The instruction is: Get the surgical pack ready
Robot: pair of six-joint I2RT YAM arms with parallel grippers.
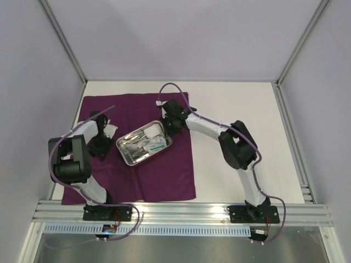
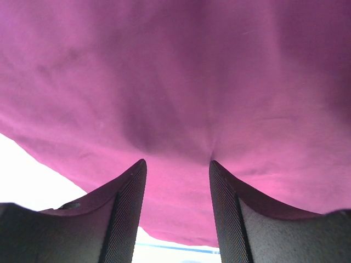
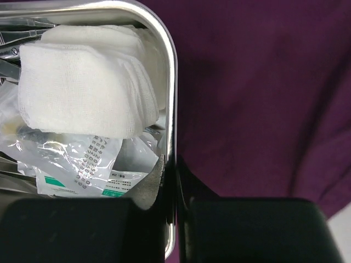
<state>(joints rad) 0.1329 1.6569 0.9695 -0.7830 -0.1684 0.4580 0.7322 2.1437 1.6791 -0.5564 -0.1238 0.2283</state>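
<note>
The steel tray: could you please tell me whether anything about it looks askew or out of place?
The steel tray sits skewed on the purple cloth, its rim pinched by the right end effector. Gauze lies heaped over a packet inside; nothing has spilled.

The left arm (image 1: 71,159) and right arm (image 1: 211,127) share one build: smooth white link shells between bulky black joint housings, each ending in a black base bracket (image 1: 255,212). A lilac cable (image 1: 178,86) runs back from behind the fingers along each arm, looping free of the shell. The left fingers (image 2: 125,213) are black, curved blades with finely ribbed inner faces. The right fingers (image 3: 152,183) are black and blocky, with a grey, grainy pad at the tip.
</note>
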